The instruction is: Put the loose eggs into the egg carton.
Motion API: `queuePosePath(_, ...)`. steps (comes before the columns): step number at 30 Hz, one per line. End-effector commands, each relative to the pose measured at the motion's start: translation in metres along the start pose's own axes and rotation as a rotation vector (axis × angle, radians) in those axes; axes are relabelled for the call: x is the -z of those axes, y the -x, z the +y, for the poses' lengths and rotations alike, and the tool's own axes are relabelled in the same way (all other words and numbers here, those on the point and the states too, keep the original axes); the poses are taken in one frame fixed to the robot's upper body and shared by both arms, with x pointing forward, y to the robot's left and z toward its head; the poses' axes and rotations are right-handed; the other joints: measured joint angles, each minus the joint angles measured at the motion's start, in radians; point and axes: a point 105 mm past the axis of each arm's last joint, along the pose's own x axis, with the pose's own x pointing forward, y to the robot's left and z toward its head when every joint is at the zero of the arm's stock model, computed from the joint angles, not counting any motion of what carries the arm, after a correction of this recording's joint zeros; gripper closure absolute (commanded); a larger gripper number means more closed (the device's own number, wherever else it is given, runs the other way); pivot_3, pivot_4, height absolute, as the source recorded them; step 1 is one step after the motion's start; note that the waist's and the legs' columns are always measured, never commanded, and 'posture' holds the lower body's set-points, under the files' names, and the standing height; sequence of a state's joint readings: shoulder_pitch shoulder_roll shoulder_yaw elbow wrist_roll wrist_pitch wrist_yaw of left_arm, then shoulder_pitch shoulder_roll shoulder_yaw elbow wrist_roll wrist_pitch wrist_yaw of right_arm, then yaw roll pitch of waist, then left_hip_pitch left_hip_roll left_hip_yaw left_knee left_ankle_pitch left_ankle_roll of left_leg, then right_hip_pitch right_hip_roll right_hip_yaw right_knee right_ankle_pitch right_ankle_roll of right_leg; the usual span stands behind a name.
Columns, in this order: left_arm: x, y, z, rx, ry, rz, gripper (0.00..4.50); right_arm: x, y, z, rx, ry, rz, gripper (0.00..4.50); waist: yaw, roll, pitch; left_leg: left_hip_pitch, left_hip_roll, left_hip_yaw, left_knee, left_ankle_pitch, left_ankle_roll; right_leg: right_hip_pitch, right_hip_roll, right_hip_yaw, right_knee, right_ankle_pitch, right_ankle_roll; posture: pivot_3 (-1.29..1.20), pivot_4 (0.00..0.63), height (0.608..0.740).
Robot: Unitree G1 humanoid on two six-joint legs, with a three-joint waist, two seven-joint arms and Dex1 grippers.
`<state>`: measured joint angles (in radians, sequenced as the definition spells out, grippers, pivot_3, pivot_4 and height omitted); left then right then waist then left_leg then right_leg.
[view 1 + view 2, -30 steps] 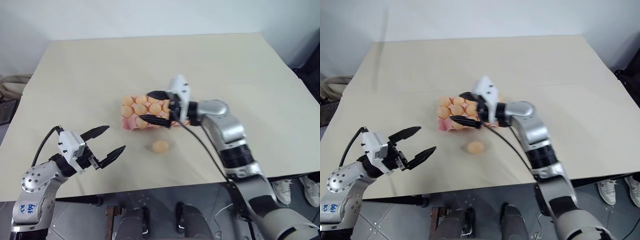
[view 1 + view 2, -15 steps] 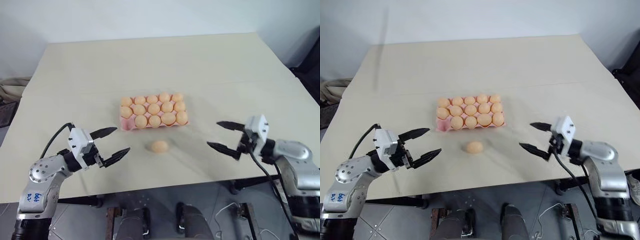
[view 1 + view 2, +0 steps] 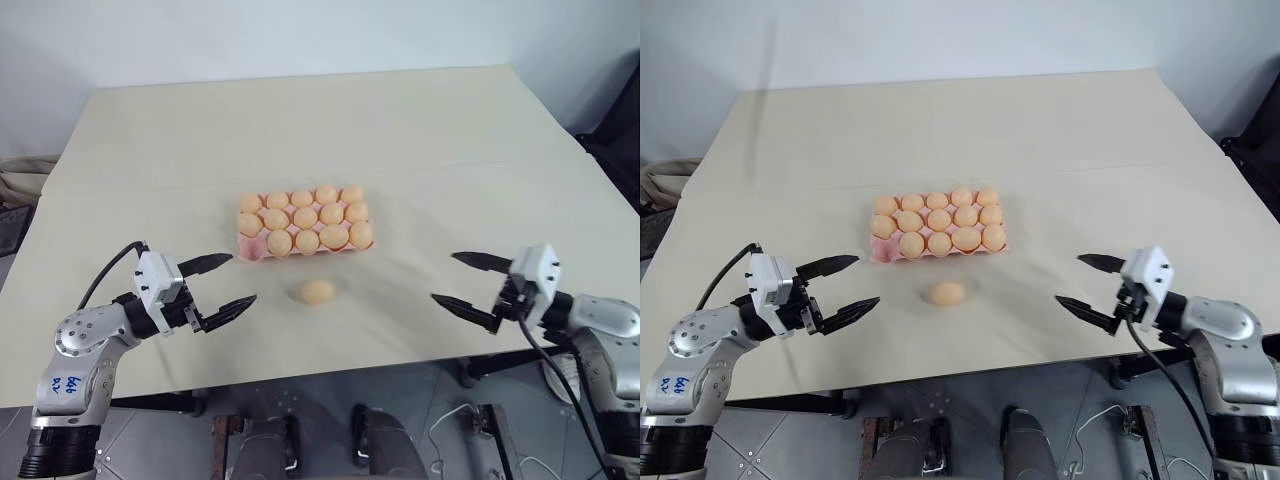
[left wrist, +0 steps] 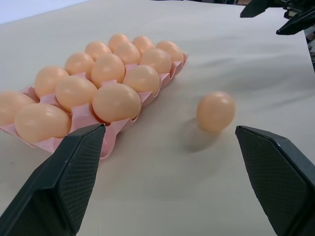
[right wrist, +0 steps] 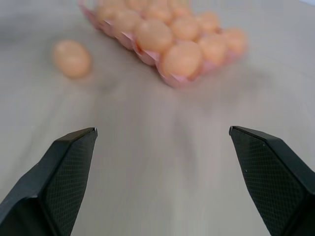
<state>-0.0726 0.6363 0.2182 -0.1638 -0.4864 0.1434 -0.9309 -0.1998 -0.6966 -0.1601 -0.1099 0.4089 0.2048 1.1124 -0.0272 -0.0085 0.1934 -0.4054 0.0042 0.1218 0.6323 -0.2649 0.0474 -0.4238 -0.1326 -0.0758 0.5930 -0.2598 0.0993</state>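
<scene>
Over on the near left of the beige table (image 3: 480, 120), the left gripper (image 3: 219, 285) hangs just above the surface with its two black fingers spread wide and nothing between them. It's aimed in toward the middle, and in its own wrist view the last loose egg (image 4: 215, 111) sits right between the fingertips, though some way ahead of them.

Moving right, the egg carton (image 3: 245, 249) sits around the middle of the table, a bit left of centre. It's nearly full: three rows of peach eggs, and the one cup I can see bare is the near-left corner, showing pink. The loose egg (image 3: 317, 291) lies on the table just near of the carton, apart from it, roughly below the middle of the near row.

Over at the near right, the right gripper (image 3: 468, 283) is well away from both carton and egg, fingers also wide apart and empty, pointing back toward the centre.

So my read: one egg to go, and this is the reach-for-it stage. The left gripper looks better lined up. Next move, though, I'd guess, is for the right gripper to come in until its fingers straddle the egg, close gently so it doesn't roll or squirt out, then lift and drop it into that empty corner cup without bumping its neighbours.
</scene>
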Motion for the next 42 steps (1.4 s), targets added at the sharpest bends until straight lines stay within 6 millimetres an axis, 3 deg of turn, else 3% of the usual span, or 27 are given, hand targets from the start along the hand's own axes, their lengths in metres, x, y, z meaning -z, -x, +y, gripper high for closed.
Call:
queuePosePath(1,-0.011,0.002,-0.004,0.015,-0.028,-0.028,0.00,-0.023,-0.033,0.016,-0.116,-0.008,-0.032,0.01,-0.002,0.000,0.000,0.000,0.000,0.000,0.000,0.000,0.000,0.000,0.000,0.001,0.000,0.000,0.000,0.00,0.150,0.740)
queuePosePath(9,-0.009,0.008,-0.015,0.022,-0.065,-0.021,0.00,-0.030,-0.096,0.046,-0.283,-0.040,-0.022,0.01,0.000,0.000,0.000,-0.002,0.000,0.001,-0.001,-0.001,-0.001,-0.003,-0.001,-0.002,-0.002,0.000,-0.001,0.00,0.150,0.740)
queuePosePath(19,-0.004,0.020,-0.037,0.094,-0.038,0.024,0.00,-0.009,-0.149,0.056,-0.294,-0.026,0.029,0.01,-0.003,0.000,0.000,-0.003,0.001,0.002,0.000,-0.001,-0.001,-0.004,-0.002,-0.005,-0.001,0.000,-0.001,0.00,0.150,0.740)
queuePosePath(28,-0.003,0.024,-0.035,0.031,-0.029,0.026,0.00,-0.013,-0.161,0.056,-0.310,-0.010,-0.013,2.76,-0.004,0.000,0.000,-0.003,0.001,0.002,-0.001,-0.001,-0.002,-0.004,-0.001,-0.005,0.000,0.000,-0.001,0.00,0.150,0.740)
queuePosePath(30,-0.004,0.027,-0.030,-0.014,-0.022,0.016,0.00,-0.022,-0.163,0.057,-0.329,-0.004,-0.038,2.85,-0.005,0.000,0.000,-0.003,0.001,0.002,-0.001,-0.001,-0.002,-0.004,-0.001,-0.005,0.000,0.000,-0.001,0.00,0.150,0.740)
queuePosePath(35,-0.006,0.041,-0.008,-0.204,0.013,-0.038,0.00,-0.074,-0.181,0.058,-0.341,-0.006,-0.169,2.85,-0.018,0.000,0.000,-0.002,0.002,0.003,0.000,-0.001,-0.002,-0.004,-0.001,-0.006,0.002,0.000,-0.002,0.00,0.150,0.740)
queuePosePath(39,-0.001,0.051,-0.003,-0.292,0.045,-0.046,0.00,-0.106,-0.219,0.054,-0.276,0.003,-0.193,2.85,-0.031,0.000,0.000,-0.001,0.004,0.003,0.000,0.000,-0.004,-0.005,0.000,-0.008,0.005,0.001,-0.004,0.00,0.150,0.740)
queuePosePath(42,0.003,0.053,-0.007,-0.305,0.055,-0.039,0.00,-0.111,-0.245,0.050,-0.217,0.013,-0.161,2.85,-0.033,-0.001,-0.001,-0.001,0.006,0.004,0.000,0.000,-0.006,-0.006,0.000,-0.014,0.009,0.001,-0.007,0.00,0.150,0.740)
